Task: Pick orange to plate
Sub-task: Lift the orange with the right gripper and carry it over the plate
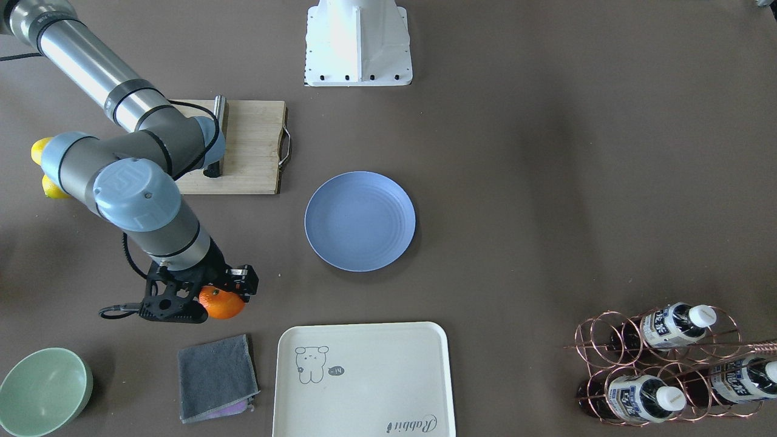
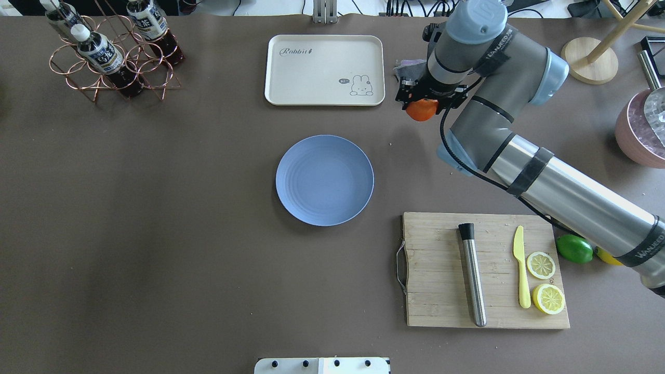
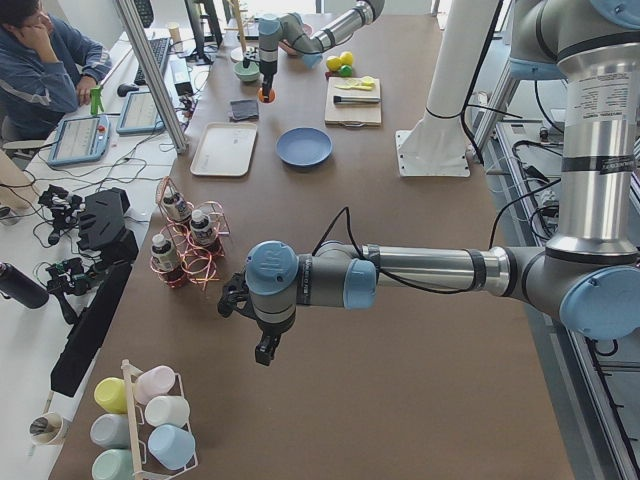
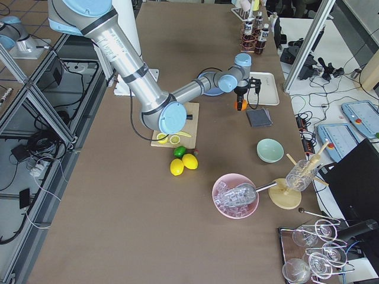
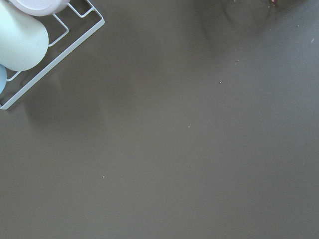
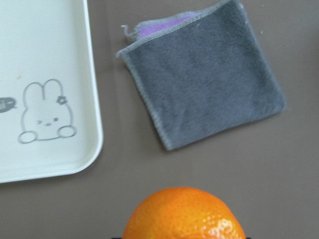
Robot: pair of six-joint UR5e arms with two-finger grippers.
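Orange [image 1: 222,305] grasped by right gripper [image 1: 215,296] over brown table [image 1: 546,182] (operator [image 3: 45,65] seated alongside), plate [image 1: 360,220] well apart, left gripper [image 3: 265,350] state unclear.

Bare tabletop [image 2: 410,161] lay between the plate [image 2: 324,180] and the right gripper [image 2: 422,106]. Beside the plate, the tray [image 2: 311,70] and cutting board [image 2: 441,270] flanked that gap.

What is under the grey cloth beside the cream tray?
A purple layer peeks out along one edge of the grey cloth. Whether it is a second cloth or a lining cannot be seen; the grey covers the rest.
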